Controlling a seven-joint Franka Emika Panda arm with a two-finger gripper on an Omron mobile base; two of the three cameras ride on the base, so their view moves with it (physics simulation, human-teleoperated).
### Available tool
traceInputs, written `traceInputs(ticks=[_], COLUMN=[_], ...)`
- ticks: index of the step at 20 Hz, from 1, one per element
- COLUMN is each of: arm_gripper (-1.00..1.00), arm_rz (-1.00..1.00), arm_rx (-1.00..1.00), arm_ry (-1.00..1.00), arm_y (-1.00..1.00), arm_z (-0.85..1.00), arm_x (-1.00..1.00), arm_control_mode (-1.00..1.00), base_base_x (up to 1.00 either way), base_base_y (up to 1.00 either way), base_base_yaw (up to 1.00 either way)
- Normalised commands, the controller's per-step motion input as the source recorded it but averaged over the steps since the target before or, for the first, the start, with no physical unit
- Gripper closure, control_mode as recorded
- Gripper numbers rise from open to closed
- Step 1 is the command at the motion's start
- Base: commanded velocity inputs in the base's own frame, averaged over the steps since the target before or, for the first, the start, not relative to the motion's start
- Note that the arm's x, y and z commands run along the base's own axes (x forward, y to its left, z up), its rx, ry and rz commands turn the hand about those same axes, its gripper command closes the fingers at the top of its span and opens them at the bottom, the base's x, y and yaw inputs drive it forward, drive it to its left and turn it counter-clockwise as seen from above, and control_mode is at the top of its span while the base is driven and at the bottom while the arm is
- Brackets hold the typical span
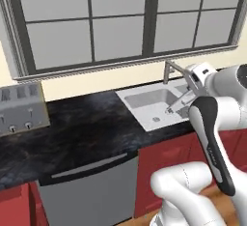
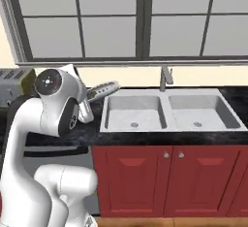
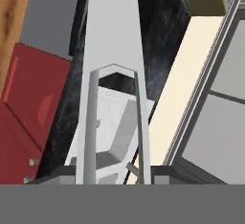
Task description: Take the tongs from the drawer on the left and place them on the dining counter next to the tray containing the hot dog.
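Gripping the tongs (image 3: pixel 115 98) (slim, smooth silver-grey metal), the gripper (image 2: pixel 87 95) was partly closed on them above the black marbled counter (image 1: pixel 82 133) beside the steel sink (image 2: pixel 169 112)

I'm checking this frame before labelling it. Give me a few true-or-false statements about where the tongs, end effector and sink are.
1. The end effector holds the tongs. True.
2. The tongs lie on the black counter. False: they are held in the air, over the sink.
3. The sink has two basins. True.
4. The toaster stands right of the sink. False: in the left base view it is far left of it.
5. The dishwasher front is red. False: it is grey, with a bar handle.
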Motion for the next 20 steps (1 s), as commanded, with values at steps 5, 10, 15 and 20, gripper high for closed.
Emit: traceInputs(ticks=[5, 10, 15, 20], arm_gripper=[1.0, 1.0, 1.0, 1.0], arm_rz=[0.0, 0.0, 0.0, 0.0], arm_rx=[0.0, 0.0, 0.0, 0.0], arm_ry=[0.0, 0.0, 0.0, 0.0], arm_y=[0.0, 0.0, 0.0, 0.0], arm_z=[0.0, 0.0, 0.0, 0.0], arm_x=[0.0, 0.0, 0.0, 0.0], arm_control_mode=[1.0, 1.0, 1.0, 1.0], base_base_x=[0.0, 0.0, 0.0, -0.06], base_base_y=[-1.0, -1.0, -0.99, -0.84], base_base_yaw=[-0.35, -0.62, -0.69, -0.7])
